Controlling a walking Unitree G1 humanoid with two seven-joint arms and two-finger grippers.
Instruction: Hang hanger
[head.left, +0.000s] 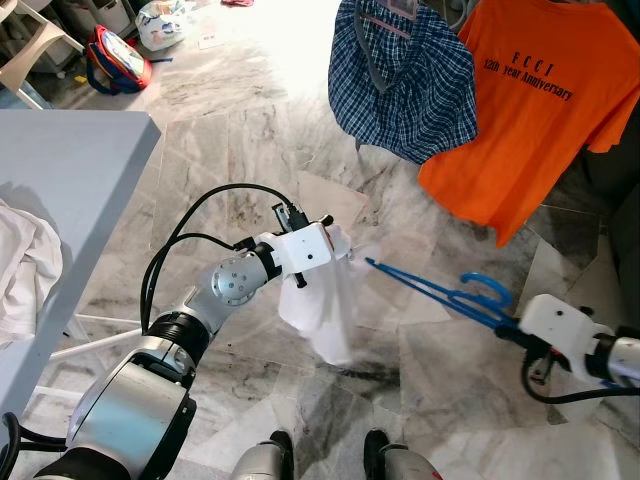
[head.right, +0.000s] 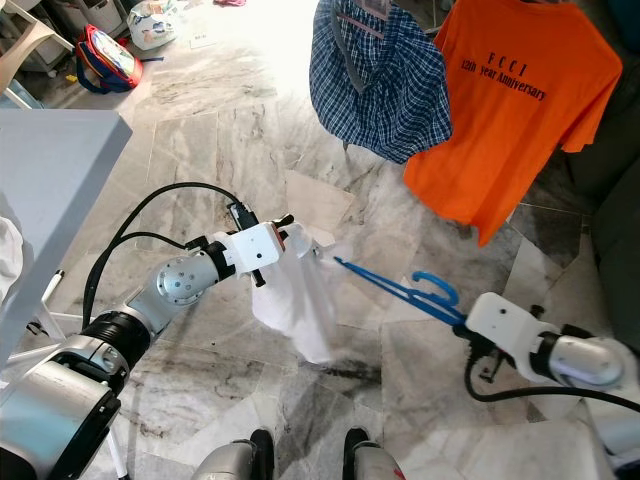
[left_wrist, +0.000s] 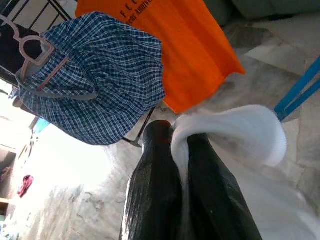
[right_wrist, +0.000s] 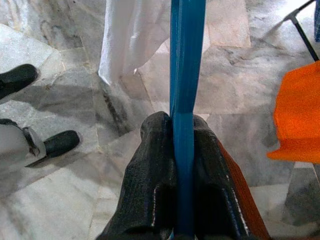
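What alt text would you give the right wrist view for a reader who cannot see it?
The right gripper is shut on a blue hanger, whose bar runs straight away from the camera between the two black fingers. Beyond hangs a white garment above the marble floor, with an orange shirt at one edge.

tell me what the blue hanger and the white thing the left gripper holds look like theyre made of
Blue hanger: probably plastic, going by its smooth, evenly coloured thin bars with a slight sheen; the right gripper is clamped on it.
White garment: soft, thin, matte fabric, likely cotton or similar, hanging in limp folds from the left gripper, its edge bunched between the fingers.
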